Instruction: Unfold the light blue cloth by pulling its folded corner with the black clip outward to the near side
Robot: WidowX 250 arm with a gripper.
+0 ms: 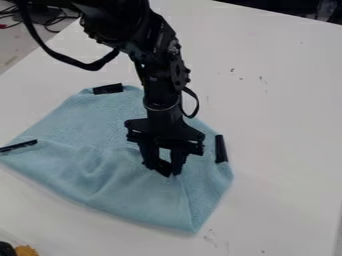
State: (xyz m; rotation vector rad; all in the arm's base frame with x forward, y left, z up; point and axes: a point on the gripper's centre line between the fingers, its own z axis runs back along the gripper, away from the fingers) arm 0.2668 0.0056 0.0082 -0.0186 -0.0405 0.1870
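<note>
The black gripper (164, 167) hangs down over the middle of a light blue cloth (100, 165), low at its surface. Some cloth lies between its lower ends; whether it is gripped is unclear. The cloth lies wrinkled, with a straight folded-looking edge along its front and a crease running to its lowest point. Black strips sit at its edges: one at the top left (108, 89), one at the far left (19, 146) and one on the right (221, 149).
The cloth rests on a white table (280, 100). Dark cables (53, 19) lie beyond the table at the upper left. A yellow-orange object (26, 250) and a black one (7, 249) show at the bottom left corner.
</note>
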